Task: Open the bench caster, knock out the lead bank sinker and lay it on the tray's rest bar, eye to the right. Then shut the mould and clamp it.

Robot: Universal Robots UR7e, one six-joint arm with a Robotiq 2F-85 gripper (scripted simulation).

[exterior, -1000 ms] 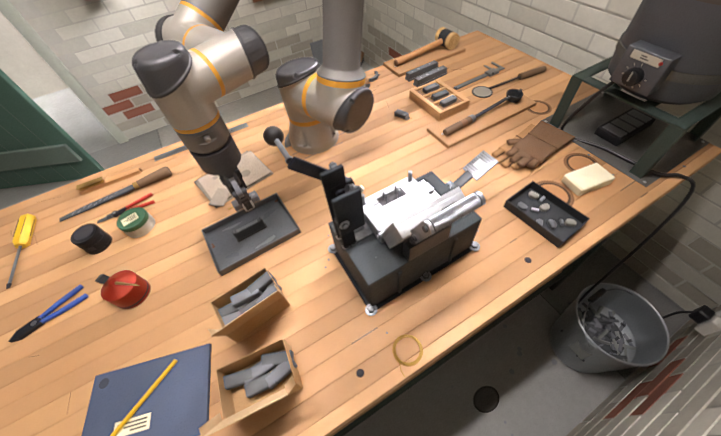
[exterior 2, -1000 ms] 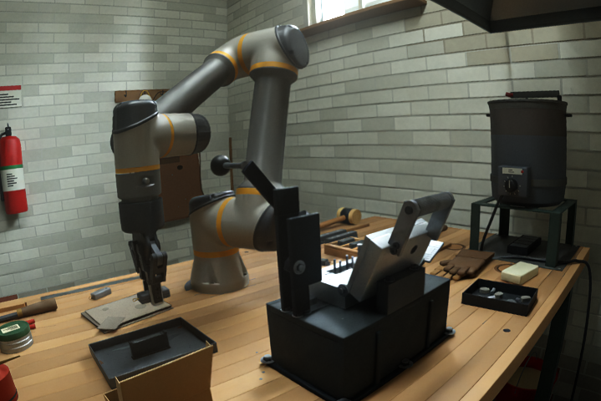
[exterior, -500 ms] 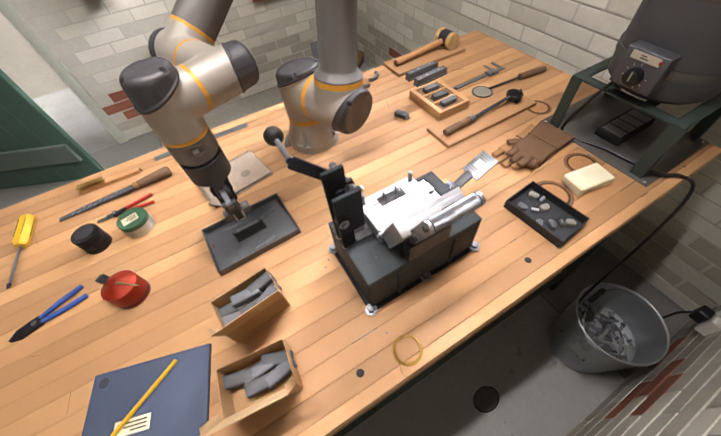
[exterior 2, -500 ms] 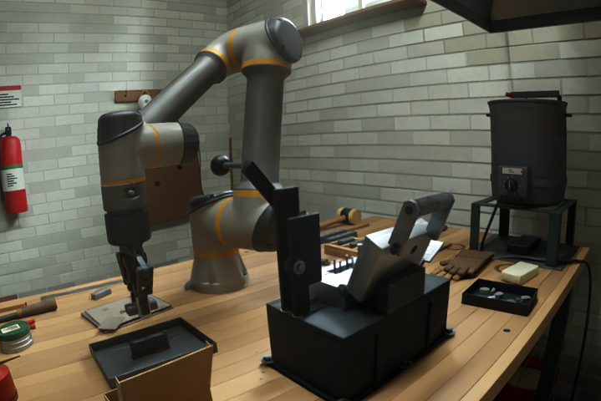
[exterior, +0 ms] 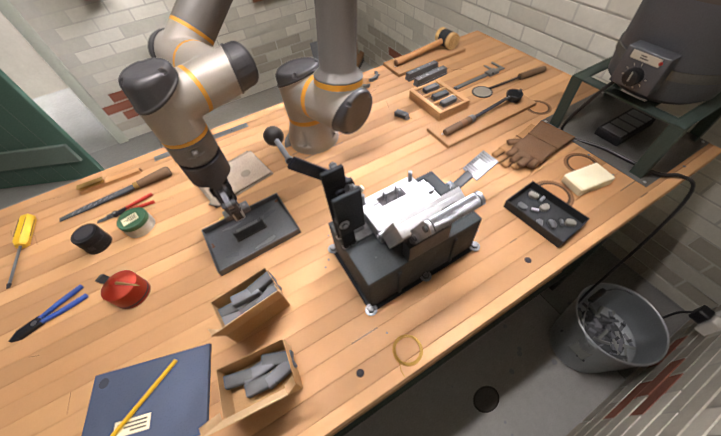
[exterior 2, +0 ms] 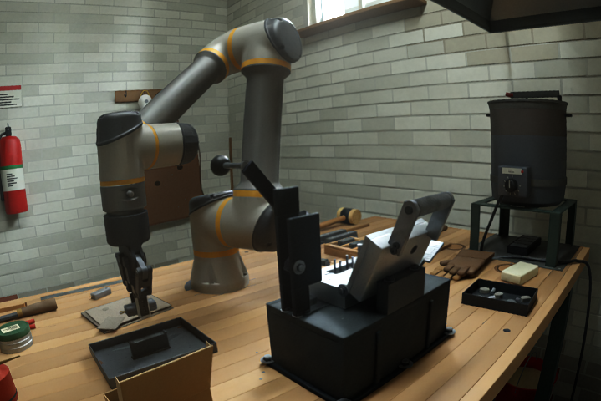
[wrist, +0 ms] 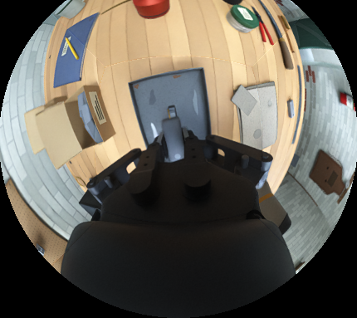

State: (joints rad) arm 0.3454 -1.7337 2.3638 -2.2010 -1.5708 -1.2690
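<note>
The dark tray (exterior: 251, 232) with its raised rest bar (exterior: 249, 229) lies on the bench to the left of the bench caster (exterior: 406, 228), whose light mould half (exterior 2: 387, 257) is swung open with its handle (exterior 2: 424, 213) up. The clamp lever with the black ball knob (exterior: 272, 135) stands raised at the caster's left end. My gripper (exterior: 236, 212) hangs low over the tray's far edge. It is closed on the grey lead sinker (wrist: 173, 137), which points out past the fingertips over the tray (wrist: 170, 104) in the wrist camera.
Just behind the tray lie a grey plate and pad (wrist: 257, 112). Two open cardboard boxes of grey ingots (exterior: 251, 303) sit in front of it. A red can (exterior: 125, 289), a green tin (exterior: 134, 221) and hand tools lie to the left.
</note>
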